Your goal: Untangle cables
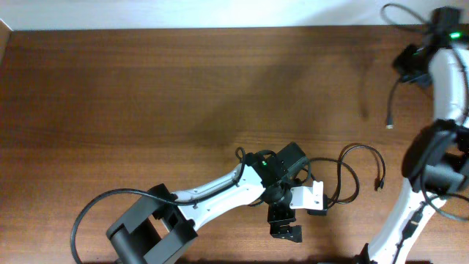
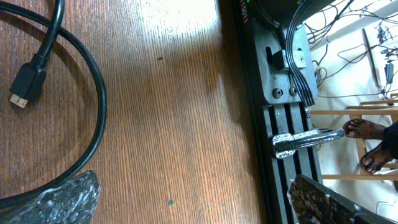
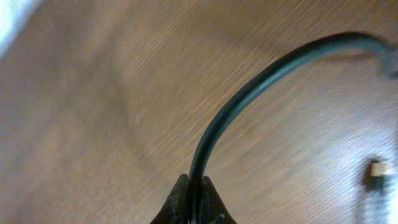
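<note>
A thin black cable point(image 1: 364, 146) lies in loose loops on the wooden table at the lower right, with a small plug point(image 1: 379, 183) at its end. My left gripper point(image 1: 284, 224) is open and empty near the table's front edge, just left of these loops. In the left wrist view the cable loop point(image 2: 99, 106) and a plug point(image 2: 25, 84) lie beyond the left finger of the open jaws point(image 2: 193, 202). My right gripper point(image 1: 404, 70) is raised at the far right and shut on a second black cable point(image 3: 214, 134), which hangs down to a plug point(image 1: 390, 126). The jaws point(image 3: 193, 199) pinch it.
The table's front edge with a black metal rail point(image 2: 280, 124) runs close to the left gripper's right finger. The right arm's thicker black cables point(image 1: 432, 158) hang at the right side. The left arm point(image 1: 212, 194) stretches in from the lower left.
</note>
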Controlling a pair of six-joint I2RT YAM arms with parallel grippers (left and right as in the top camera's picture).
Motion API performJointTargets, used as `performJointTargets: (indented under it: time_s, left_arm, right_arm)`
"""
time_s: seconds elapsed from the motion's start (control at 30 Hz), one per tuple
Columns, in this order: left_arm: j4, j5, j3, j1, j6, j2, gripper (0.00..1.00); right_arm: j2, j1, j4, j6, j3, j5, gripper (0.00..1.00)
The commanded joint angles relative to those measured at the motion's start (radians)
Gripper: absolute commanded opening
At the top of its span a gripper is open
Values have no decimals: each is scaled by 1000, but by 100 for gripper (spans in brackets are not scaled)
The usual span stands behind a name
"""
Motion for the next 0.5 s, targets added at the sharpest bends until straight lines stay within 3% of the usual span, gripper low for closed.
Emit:
performJointTargets:
  time_s: [0.0, 0.1, 0.2, 0.23, 0.27, 0.3, 0.47]
  left_arm:
    - [-2, 22, -3, -6, -10, 0, 99]
    - [-3, 22, -3, -6, -10, 0, 99]
    - [-3, 22, -3, -6, -11, 0, 99]
    - [-3, 22, -3, -6, -11, 0, 99]
    - [-3, 23, -3, -6, -12, 0, 99]
    - [-2, 23, -3, -6, -26, 0, 99]
    - [-3, 21, -3, -6, -33, 0, 99]
  right_arm:
    - [-48, -117, -45, -44, 107, 19, 4]
    - [-48, -259, -97, -50, 174, 196, 4]
    - [-43, -378, -94, -60, 176, 146, 7]
    - [-42, -400, -85, -75, 174, 116, 47]
    - [-42, -412, -74, -100, 170, 93, 78]
    - [-42, -414, -70, -126, 167, 90, 99]
    - [-42, -373, -108, -148, 166, -130, 99]
